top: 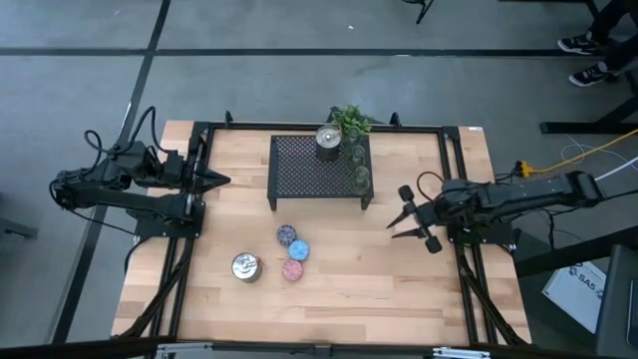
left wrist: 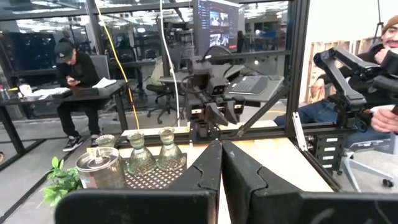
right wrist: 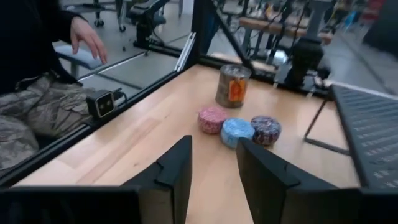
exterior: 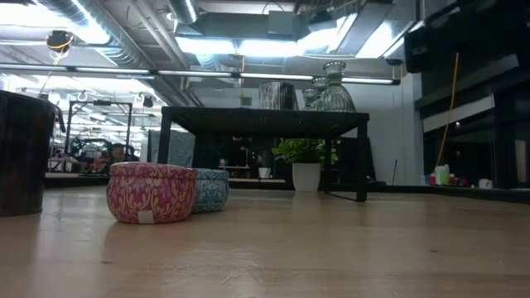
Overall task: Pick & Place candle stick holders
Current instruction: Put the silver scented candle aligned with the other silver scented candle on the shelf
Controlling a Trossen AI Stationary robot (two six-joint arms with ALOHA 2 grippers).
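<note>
We face our right gripper [top: 403, 223], fingers spread and empty, toward the blue holder [top: 298, 250] mid-table; next it draws back. Left gripper [top: 221, 180] waits pinched together.

In the low view, the silver holder [exterior: 23, 153] is cut off by the left edge, and the blue holder [exterior: 213, 189] sits half hidden behind the pink holder [exterior: 151, 192]; the purple one cannot be seen there. On the rack [exterior: 265, 121], the olive-green cups [exterior: 334, 91] overlap, so their count is unclear. From above, those cups [top: 358, 165] are too small and glassy to separate. The plant [left wrist: 60, 182] is clear of the left wrist view's edge.
</note>
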